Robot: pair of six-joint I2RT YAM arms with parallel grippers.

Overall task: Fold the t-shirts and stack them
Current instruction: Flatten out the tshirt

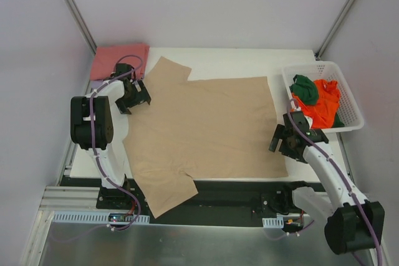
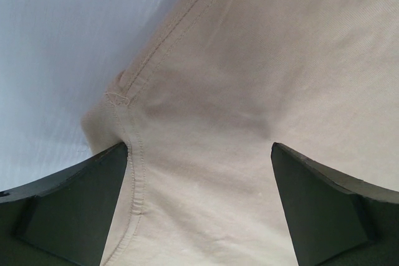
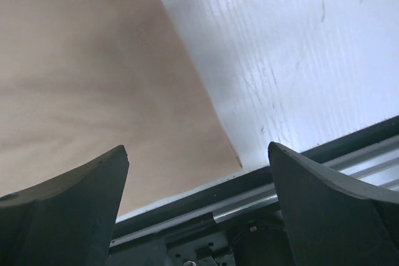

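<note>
1. At the near edge of the table (image 1: 299, 66), note one sleeve of the tan t-shirt (image 1: 206, 123) spilling over the lip onto the dark strip. Otherwise spread flat across the middle, sleeves to the left, hem to the right.
2. Just beyond, on the right, find the right gripper (image 1: 285, 143) poised above the near hem corner, jaws wide apart and holding nothing. From its wrist view, see that corner framed between the two fingers (image 3: 68, 210), not yet pinched.
3. Farther in, on the left, find the left gripper (image 1: 134, 96) over the shoulder beside the far sleeve, likewise spread wide and empty, fingers (image 2: 330, 210) by the collar seam.
4. Farther right, see the white basket (image 1: 349, 101) with an orange shirt (image 1: 324, 107) and a dark green shirt (image 1: 305, 88) crumpled inside, unfolded.
5. At the far left corner, spot the salmon pink shirt (image 1: 118, 60), folded and well apart from the basket; probably the base of the stack.
6. Judge the step as the opening of the tan shirt's fold: laid out, no crease made.
7. Next, likely: lower both grippers, pinch through both cloth layers, lift together, keeping the draped sleeve from dragging.
</note>
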